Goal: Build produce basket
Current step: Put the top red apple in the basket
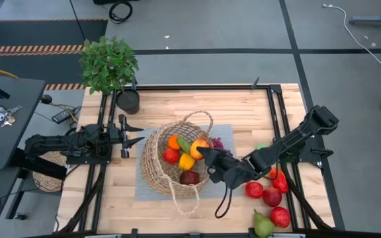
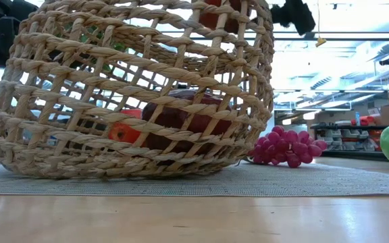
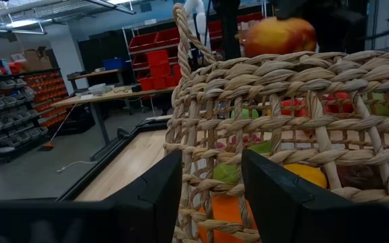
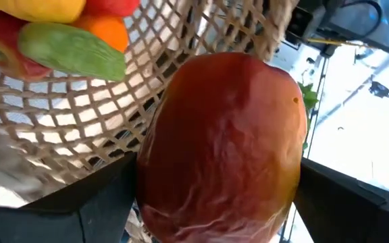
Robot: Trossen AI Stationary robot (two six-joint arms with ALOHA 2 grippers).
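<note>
The tan wicker basket (image 1: pixel 170 165) stands on a grey mat (image 1: pixel 144 188) at mid-table. It holds an orange, a green piece, a yellow pepper (image 1: pixel 186 161), a red apple and a dark plum (image 1: pixel 190 177). Purple grapes (image 2: pixel 286 147) lie on the mat by its right wall. My right gripper (image 1: pixel 202 152) is shut on a red-and-yellow fruit (image 4: pixel 221 142) above the basket's right rim. My left gripper (image 1: pixel 137 133) is open and empty just left of the basket's wall (image 3: pixel 282 135). My right gripper pinches the red-and-yellow fruit between its two fingers (image 4: pixel 86 202), one on each of two opposite sides (image 4: pixel 150 169). The fingers reach in from the table's right. The fruit is lifted clear, over the basket's opening and above the produce inside.
Red apples (image 1: pixel 264 193) and a pear (image 1: pixel 263 225) lie at the near right. A plant (image 1: pixel 108 63) in a dark pot stands at the far left. A smaller woven object (image 1: pixel 48 173) sits off the table's left edge.
</note>
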